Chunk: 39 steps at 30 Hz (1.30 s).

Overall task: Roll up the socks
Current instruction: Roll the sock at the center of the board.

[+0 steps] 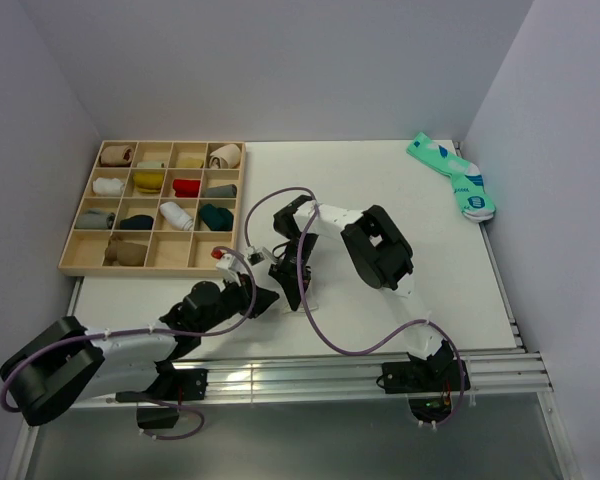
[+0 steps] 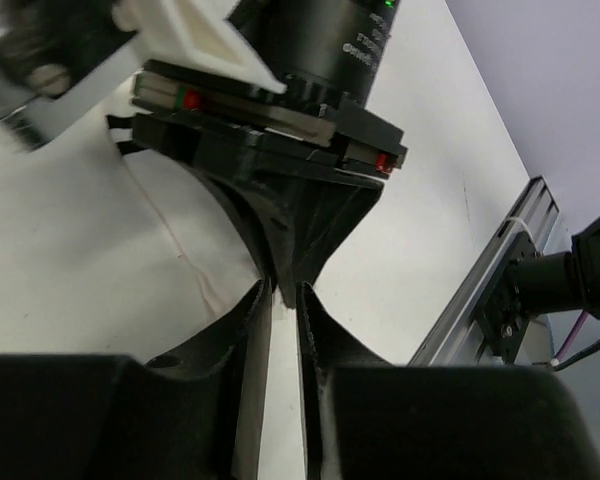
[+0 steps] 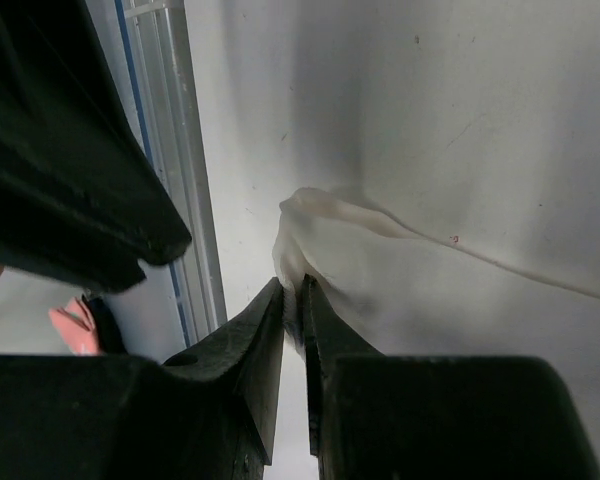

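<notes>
- My right gripper point(image 3: 292, 300) has its jaws nearly closed, pinching the white sock point(image 3: 400, 290).
- My left gripper point(image 2: 283, 300) is narrow; I cannot tell whether it grips.
- The sock is pale and crumpled at mid-table point(image 1: 380, 180); the teal pair point(image 1: 455, 178) lies at two o'clock.
- The wooden tray point(image 1: 150, 270) sits at ten o'clock.

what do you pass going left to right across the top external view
wooden tray of rolled socks → right gripper, jaws pointing down at the table → teal socks

no readable text, labels or numbers
</notes>
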Tool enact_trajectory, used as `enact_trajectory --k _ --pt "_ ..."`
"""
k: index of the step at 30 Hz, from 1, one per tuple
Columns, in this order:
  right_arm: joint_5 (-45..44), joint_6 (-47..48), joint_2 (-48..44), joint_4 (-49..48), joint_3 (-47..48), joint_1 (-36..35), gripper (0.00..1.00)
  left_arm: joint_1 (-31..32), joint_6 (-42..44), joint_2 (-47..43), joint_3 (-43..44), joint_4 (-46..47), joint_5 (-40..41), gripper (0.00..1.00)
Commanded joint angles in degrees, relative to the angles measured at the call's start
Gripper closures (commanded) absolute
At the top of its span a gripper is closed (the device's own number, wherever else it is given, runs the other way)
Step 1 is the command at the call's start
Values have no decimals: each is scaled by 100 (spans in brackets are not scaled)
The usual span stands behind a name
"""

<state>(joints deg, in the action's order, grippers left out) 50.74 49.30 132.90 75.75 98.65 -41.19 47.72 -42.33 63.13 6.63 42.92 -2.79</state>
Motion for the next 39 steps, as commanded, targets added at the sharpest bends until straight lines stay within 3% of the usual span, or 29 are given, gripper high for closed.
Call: enact_trajectory --k 1,6,13,22,39 --pt "164 -52 25 336 93 23 82 35 435 278 321 683 -529 78" --pt "120 -69 25 371 119 32 82 35 699 700 506 437 -942 76" --pt "191 27 34 503 119 32 83 35 743 972 444 569 -1197 67" --pt "164 89 17 617 119 41 83 35 708 1675 461 1087 -1224 63" --pt "208 80 25 678 137 41 84 35 752 2203 682 1324 -1295 67"
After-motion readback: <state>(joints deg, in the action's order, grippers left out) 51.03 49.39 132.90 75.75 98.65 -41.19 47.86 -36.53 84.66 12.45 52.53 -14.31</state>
